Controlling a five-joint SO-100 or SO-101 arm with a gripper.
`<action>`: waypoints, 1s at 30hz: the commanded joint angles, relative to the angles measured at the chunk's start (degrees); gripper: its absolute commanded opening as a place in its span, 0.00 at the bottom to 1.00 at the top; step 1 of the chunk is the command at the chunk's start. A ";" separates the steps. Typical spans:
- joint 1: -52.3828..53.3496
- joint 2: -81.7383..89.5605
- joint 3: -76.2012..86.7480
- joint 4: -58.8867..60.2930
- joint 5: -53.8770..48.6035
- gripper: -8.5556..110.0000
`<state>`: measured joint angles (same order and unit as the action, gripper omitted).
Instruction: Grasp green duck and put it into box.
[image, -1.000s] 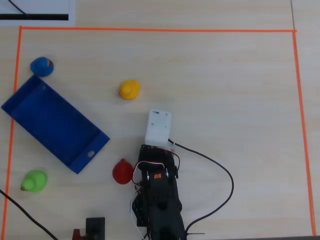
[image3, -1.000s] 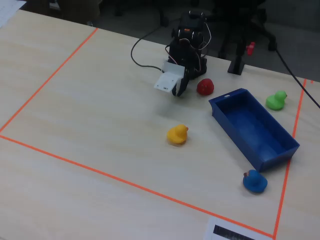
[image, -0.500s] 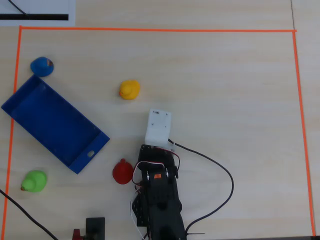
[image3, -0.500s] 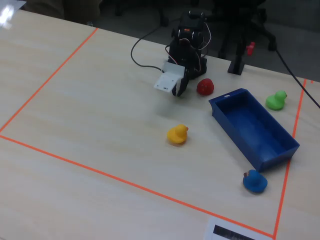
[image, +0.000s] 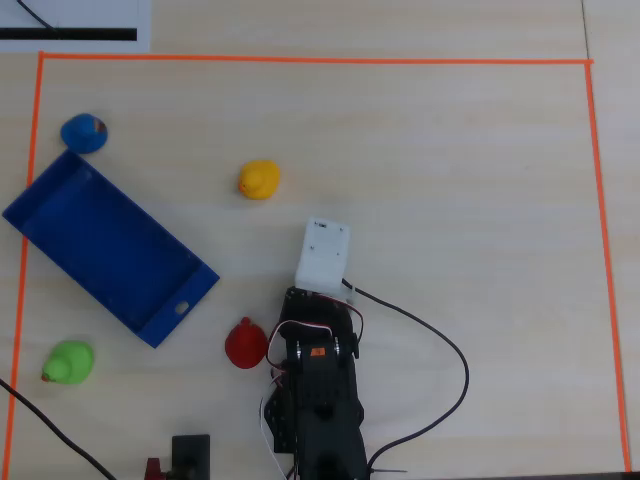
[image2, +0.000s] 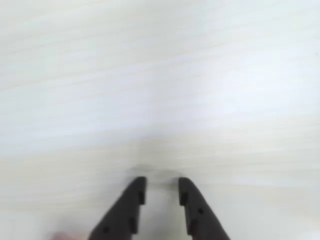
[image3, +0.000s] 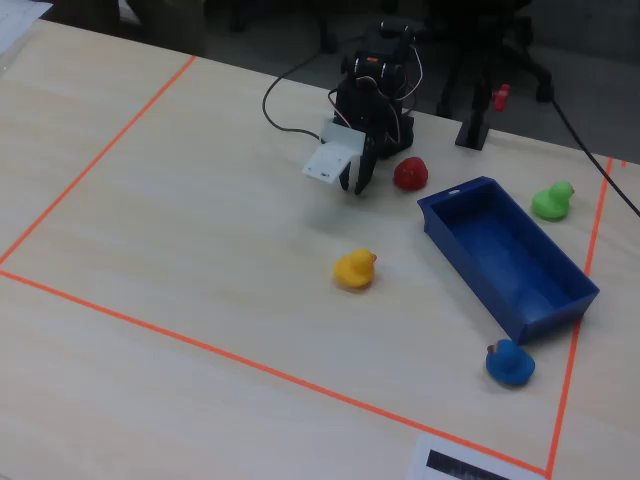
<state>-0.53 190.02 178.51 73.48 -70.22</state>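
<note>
The black two-finger gripper (image2: 159, 192), seen closest in the wrist view, hangs over bare pale wood with its jaws a narrow gap apart and nothing between them, so it is slightly open and empty. Compared with a second ago, the white wrist block (image: 323, 254) has shifted only a hair to the right in the overhead view and has not lifted in the fixed view; the arm has hardly stirred, so I judge the reach toward the target has barely started.

Just beside the arm's base sits a small red rubber duck (image: 245, 344). Farther out, the small lime-green rubber duck (image: 68, 363) rests untouched on the table near the orange tape border (image: 20, 300), well apart from the gripper. The large shallow blue rectangular box (image: 60, 230) lies empty between it and the small blue rubber duck (image: 83, 132). The small yellow rubber duck (image: 258, 179) stands alone mid-table.
</note>
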 joint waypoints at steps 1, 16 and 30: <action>-0.26 -0.26 -0.26 1.14 0.00 0.10; -8.70 -42.71 -50.27 10.63 2.20 0.33; -38.76 -61.96 -80.86 19.69 18.37 0.36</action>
<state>-32.61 129.11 102.22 94.75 -54.40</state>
